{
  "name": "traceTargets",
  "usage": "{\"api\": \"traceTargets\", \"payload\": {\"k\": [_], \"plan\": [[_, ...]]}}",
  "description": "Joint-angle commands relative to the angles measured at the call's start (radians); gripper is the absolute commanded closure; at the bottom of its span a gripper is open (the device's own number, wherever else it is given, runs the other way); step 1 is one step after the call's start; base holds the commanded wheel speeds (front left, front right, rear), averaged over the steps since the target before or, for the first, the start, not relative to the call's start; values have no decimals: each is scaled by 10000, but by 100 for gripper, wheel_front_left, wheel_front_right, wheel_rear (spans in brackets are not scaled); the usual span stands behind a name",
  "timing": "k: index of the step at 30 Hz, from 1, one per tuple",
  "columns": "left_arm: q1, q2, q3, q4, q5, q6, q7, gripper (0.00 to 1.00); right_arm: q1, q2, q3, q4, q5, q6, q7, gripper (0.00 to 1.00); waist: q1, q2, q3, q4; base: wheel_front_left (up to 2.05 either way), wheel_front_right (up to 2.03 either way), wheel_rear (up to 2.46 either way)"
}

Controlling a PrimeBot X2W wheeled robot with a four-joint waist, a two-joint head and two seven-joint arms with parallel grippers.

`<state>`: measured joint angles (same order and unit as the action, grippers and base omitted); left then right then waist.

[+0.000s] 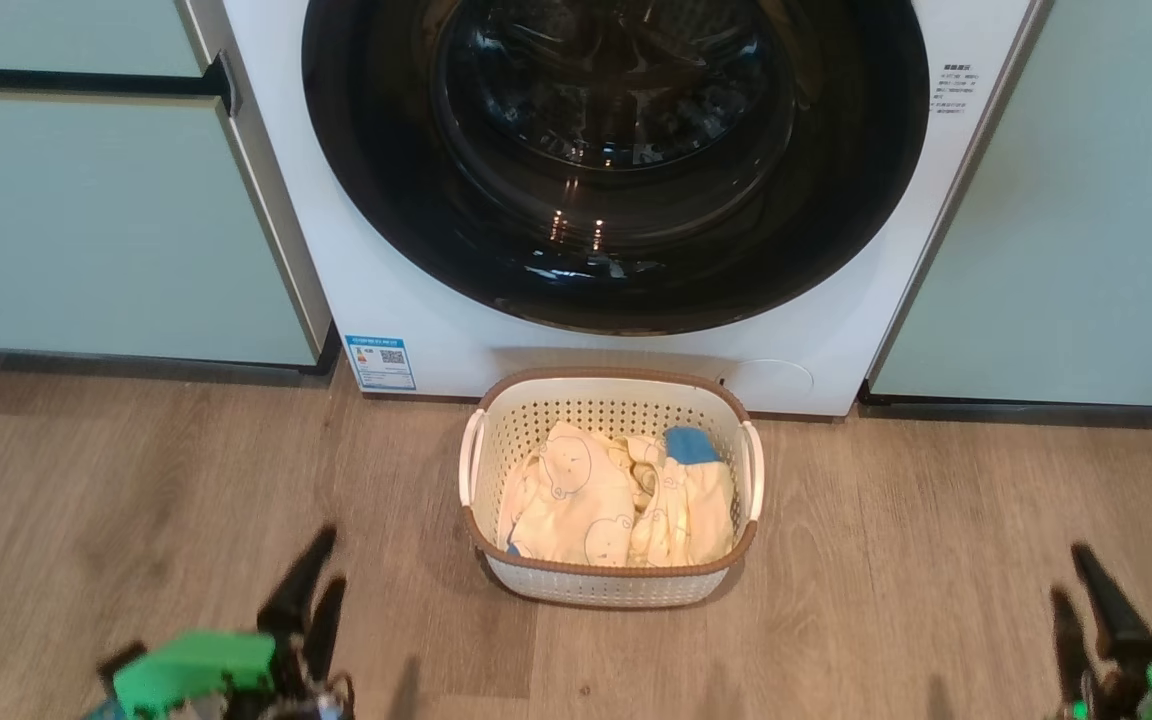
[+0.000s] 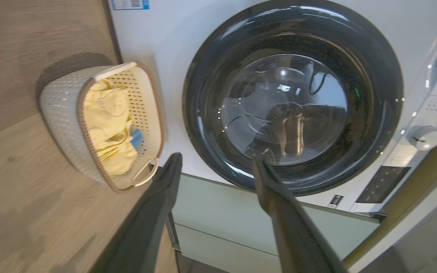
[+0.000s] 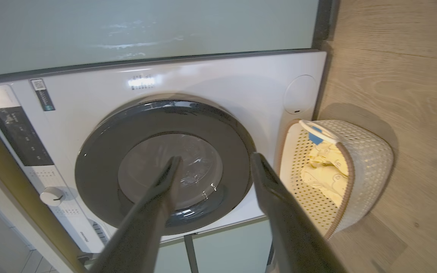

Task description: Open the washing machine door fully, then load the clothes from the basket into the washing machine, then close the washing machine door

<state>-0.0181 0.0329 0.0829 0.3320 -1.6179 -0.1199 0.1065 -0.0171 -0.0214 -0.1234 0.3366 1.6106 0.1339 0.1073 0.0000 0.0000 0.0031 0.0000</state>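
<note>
- The washing machine (image 1: 436, 340) stands between pale green cabinets (image 1: 86, 220), its white front facing the robot.
- The washing machine door (image 1: 616, 150) is shut, its glossy black rim lying flat against the front and the clear glass window bulging at its centre.
- A blue-and-white energy sticker (image 1: 381, 362) sits low on the machine's front at the head view's left, and a round service flap (image 1: 771, 380) sits low on the other side.
- The basket (image 1: 606, 375) stands upright on the wooden floor (image 1: 136, 480), just in front of the machine and below the door.
- The clothes (image 1: 586, 500) lie crumpled inside the basket, pale yellow with faint bear outlines; a bright blue patch (image 1: 691, 445) shows toward the basket's far right corner.
- The left gripper (image 2: 216, 157) hangs in the air with its jaws spread and nothing between them, well apart from the basket and the door.
- The right gripper (image 3: 215, 157) likewise has its jaws spread and empty, pointing toward the door without touching it.
</note>
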Motion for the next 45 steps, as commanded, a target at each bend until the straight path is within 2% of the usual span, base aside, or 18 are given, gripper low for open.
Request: {"api": "traceTargets", "payload": {"k": [1, 22, 30, 38, 45], "plan": [[-139, 25, -7, -169, 12, -1, -15, 0, -142, -29, -21, -168, -9, 0, -12, 0, 0, 0, 1, 1, 0, 0, 0], [-387, 59, -229, -551, 141, -19, -311, 0, -318, -98, 16, -522, -140, -6, -233, 0, 0, 0, 6, 8, 0, 0, 0], [-488, 180, -398, -717, 462, -27, -637, 0, -427, -255, 147, -531, -564, -8, -523, 0, 0, 0, 10, 6, 0, 0, 0], [-626, 432, -587, -666, 1552, -33, -1123, 0, -541, -493, 374, -420, -1410, -10, -974, 0, 0, 0, 28, 5, 0, 0, 0], [-728, 297, -237, -947, 3657, -39, -1342, 0, -727, -692, 437, -215, -2891, -12, -1328, 0, 0, 0, 61, -4, 0, 0, 0]]}}
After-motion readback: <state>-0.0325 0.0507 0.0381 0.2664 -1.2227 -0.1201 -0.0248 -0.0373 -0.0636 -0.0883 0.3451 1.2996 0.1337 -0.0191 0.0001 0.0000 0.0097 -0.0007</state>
